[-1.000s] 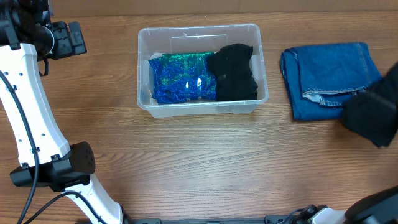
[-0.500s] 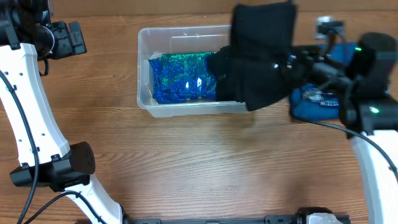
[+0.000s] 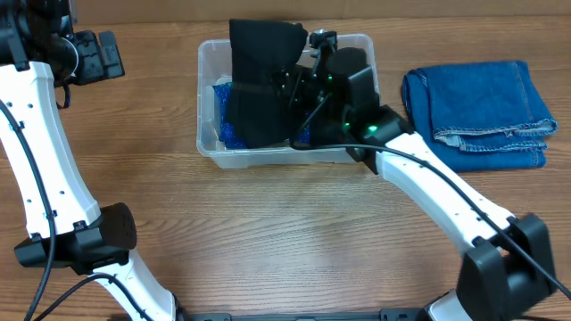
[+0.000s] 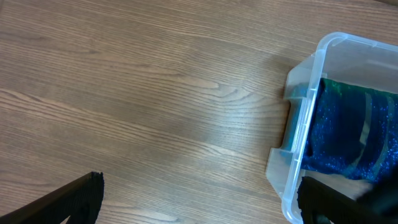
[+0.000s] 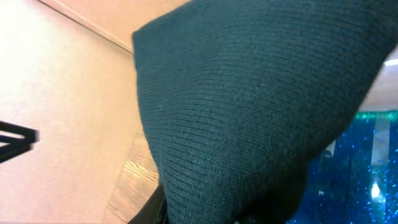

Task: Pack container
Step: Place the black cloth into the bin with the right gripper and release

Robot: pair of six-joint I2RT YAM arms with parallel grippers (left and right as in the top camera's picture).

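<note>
The clear plastic container [image 3: 204, 141] stands at the table's back centre with a blue sparkly fabric [image 3: 227, 125] in its left half. My right gripper [image 3: 299, 85] hangs over the container, shut on a black knit cloth [image 3: 260, 80] that drapes over the bin's left and middle. In the right wrist view the cloth [image 5: 249, 93] fills the frame and hides the fingers, with the blue fabric [image 5: 373, 162] below. My left gripper [image 4: 199, 211] is open and empty over bare table left of the container's rim [image 4: 309, 106].
A folded pair of blue jeans [image 3: 477, 111] lies on the table right of the container. The right arm [image 3: 437, 192] stretches from the front right up to the bin. The left arm [image 3: 45, 143] stands along the left edge.
My right arm swung in from the right with the black cloth, from over the jeans to above the container's right half. The left arm has not moved.
</note>
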